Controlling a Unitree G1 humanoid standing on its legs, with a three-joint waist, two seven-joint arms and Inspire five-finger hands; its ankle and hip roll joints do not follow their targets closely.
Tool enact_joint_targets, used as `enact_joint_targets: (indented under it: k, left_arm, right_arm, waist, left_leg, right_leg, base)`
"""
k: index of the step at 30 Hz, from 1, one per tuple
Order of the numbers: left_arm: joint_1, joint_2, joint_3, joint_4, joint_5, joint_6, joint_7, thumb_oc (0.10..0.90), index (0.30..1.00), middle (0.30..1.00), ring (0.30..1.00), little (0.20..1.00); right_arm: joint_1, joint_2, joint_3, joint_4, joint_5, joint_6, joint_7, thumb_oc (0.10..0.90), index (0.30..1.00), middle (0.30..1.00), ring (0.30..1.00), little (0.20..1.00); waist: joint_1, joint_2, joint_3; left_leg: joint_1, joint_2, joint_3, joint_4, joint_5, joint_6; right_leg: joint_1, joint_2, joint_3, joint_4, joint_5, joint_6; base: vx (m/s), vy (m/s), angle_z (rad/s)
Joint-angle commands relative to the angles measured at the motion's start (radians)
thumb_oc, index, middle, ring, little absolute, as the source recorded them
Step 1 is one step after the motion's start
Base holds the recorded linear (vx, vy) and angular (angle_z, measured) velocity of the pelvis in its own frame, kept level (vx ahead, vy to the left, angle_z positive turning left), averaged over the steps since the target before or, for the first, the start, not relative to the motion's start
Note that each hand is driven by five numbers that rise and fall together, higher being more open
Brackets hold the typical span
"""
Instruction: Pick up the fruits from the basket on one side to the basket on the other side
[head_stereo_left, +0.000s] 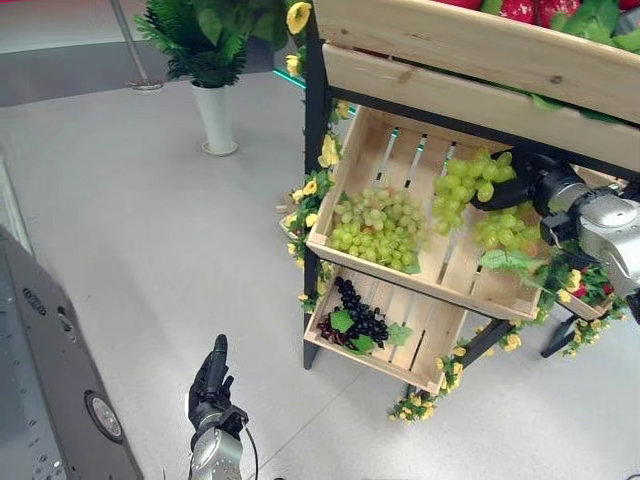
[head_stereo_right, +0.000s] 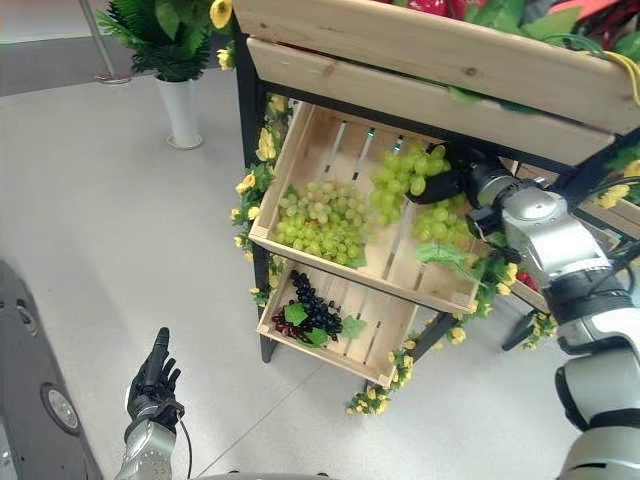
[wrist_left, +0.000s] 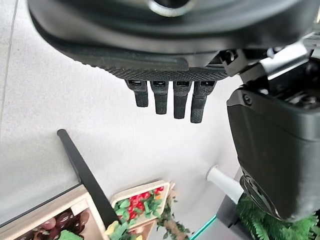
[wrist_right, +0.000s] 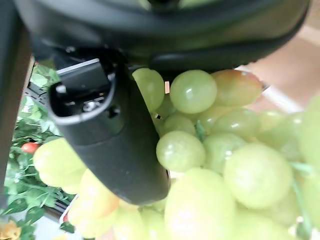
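Over the upper crate of the wooden stand, the right hand holds a bunch of green grapes lifted clear of the slats, fingers and thumb curled round its top; the right wrist view confirms it, with the thumb pressed against the grapes and fruit packed close against the palm. Holding from the top lets the bunch hang below the hand, so it probably will not drag on the crate wall during a carry. A second green bunch lies in the crate's left half, and a third green bunch sits just below the hand at the right end, beside a loose green leaf. On the lower crate rest dark grapes with leaves. Judging by the pose, this is the lift-and-carry step: the held bunch hangs between the two resting bunches, and I cannot tell which side is the target or where the other basket is. The left hand hangs low over the floor, well apart from the stand, fingers straight and relaxed with nothing in them, idle so it stays out of the working arm's path. Yellow flower garlands wrap the stand's dark frame, and a potted plant stands on the floor behind. Risk: loose grapes could drop, or the bunch could snag the crate rim.
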Motion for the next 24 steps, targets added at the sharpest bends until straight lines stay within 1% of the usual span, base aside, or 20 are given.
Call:
enact_joint_targets:
  k: [1, 4, 6, 11, 13, 14, 15, 20, 24]
  left_arm:
    - [-0.083, 0.049, -0.077, -0.06, 0.058, -0.059, -0.025, 0.8, 0.9, 0.9, 0.9, 0.9]
    - [-0.078, 0.048, -0.081, -0.058, 0.051, -0.06, -0.032, 0.8, 0.9, 0.9, 0.9, 0.9]
    - [-0.076, 0.044, -0.083, -0.052, 0.047, -0.065, -0.04, 0.8, 0.9, 0.9, 0.9, 0.9]
    - [-0.082, 0.035, -0.08, -0.04, 0.043, -0.075, -0.058, 0.8, 0.9, 0.9, 0.9, 0.9]
    - [-0.087, 0.034, -0.083, -0.039, 0.049, -0.083, -0.058, 0.8, 0.9, 0.9, 0.9, 0.9]
    - [-0.088, 0.035, -0.084, -0.041, 0.047, -0.083, -0.061, 0.8, 0.9, 0.9, 0.9, 0.9]
    - [-0.089, 0.037, -0.084, -0.044, 0.045, -0.085, -0.065, 0.8, 0.9, 0.9, 0.9, 0.9]
    - [-0.09, 0.04, -0.089, -0.047, 0.043, -0.087, -0.07, 0.8, 0.9, 0.9, 0.9, 0.9]
    - [-0.091, 0.04, -0.093, -0.048, 0.038, -0.091, -0.073, 0.8, 0.9, 0.9, 0.9, 0.9]
  right_arm:
    - [-0.309, -0.051, 0.015, 0.092, -0.039, -0.114, -0.142, 0.4, 0.3, 0.3, 0.3, 0.3]
    - [-0.335, -0.032, 0.041, 0.145, -0.084, -0.129, -0.157, 0.4, 0.3, 0.3, 0.3, 0.3]
    - [-0.339, -0.018, 0.051, 0.16, -0.098, -0.121, -0.151, 0.4, 0.3, 0.3, 0.3, 0.3]
    - [-0.326, 0.027, 0.078, 0.224, -0.134, -0.08, -0.077, 0.4, 0.3, 0.3, 0.3, 0.3]
    - [-0.324, 0.036, 0.081, 0.257, -0.141, -0.079, -0.048, 0.4, 0.3, 0.3, 0.3, 0.3]
    - [-0.323, 0.037, 0.081, 0.272, -0.144, -0.08, -0.039, 0.525, 0.488, 0.488, 0.488, 0.488]
    - [-0.322, 0.038, 0.082, 0.292, -0.152, -0.074, -0.027, 0.8, 0.9, 0.9, 0.9, 0.9]
    - [-0.326, 0.024, 0.087, 0.334, -0.174, -0.081, -0.018, 0.8, 0.9, 0.9, 0.9, 0.9]
    - [-0.325, 0.009, 0.087, 0.328, -0.184, -0.069, -0.004, 0.8, 0.9, 0.9, 0.9, 0.9]
  waist:
    - [0.031, -0.023, -0.041]
    - [0.044, -0.018, -0.041]
    - [0.049, -0.015, -0.04]
    - [0.064, -0.008, -0.032]
    - [0.067, -0.007, -0.031]
    - [0.068, -0.007, -0.031]
    - [0.07, -0.007, -0.03]
    - [0.066, -0.007, -0.029]
    - [0.058, -0.007, -0.028]
  left_leg:
    - [0.035, -0.008, -0.04, 0.002, -0.163, -0.025]
    - [0.035, -0.008, -0.047, 0.002, -0.159, -0.027]
    - [0.035, -0.008, -0.048, 0.002, -0.157, -0.029]
    - [0.04, -0.008, -0.053, 0.002, -0.154, -0.028]
    - [0.04, -0.008, -0.052, 0.002, -0.154, -0.027]
    - [0.04, -0.008, -0.052, 0.002, -0.153, -0.027]
    - [0.04, -0.007, -0.051, 0.002, -0.153, -0.027]
    - [0.038, -0.007, -0.048, 0.002, -0.15, -0.027]
    - [0.037, -0.007, -0.042, 0.002, -0.15, -0.026]
  right_leg:
    - [0.078, -0.05, -0.066, 0.007, -0.094, 0.03]
    - [0.082, -0.052, -0.076, 0.007, -0.096, 0.029]
    - [0.085, -0.053, -0.082, 0.007, -0.097, 0.028]
    - [0.094, -0.056, -0.094, 0.007, -0.097, 0.026]
    - [0.096, -0.057, -0.095, 0.007, -0.098, 0.025]
    - [0.096, -0.058, -0.097, 0.007, -0.098, 0.025]
    - [0.096, -0.058, -0.098, 0.007, -0.097, 0.025]
    - [0.092, -0.059, -0.093, 0.007, -0.093, 0.025]
    - [0.088, -0.058, -0.086, 0.007, -0.092, 0.025]
  base:
    - [0.0, 0.017, 0.1]
    - [0.0, 0.019, 0.14]
    - [0.0, 0.019, 0.11]
    - [-0.01, 0.008, 0.03]
    - [0.0, 0.003, 0.02]
    - [0.0, 0.0, 0.0]
    - [0.0, 0.0, 0.0]
    - [0.0, 0.0, 0.0]
    - [0.0, -0.002, -0.01]
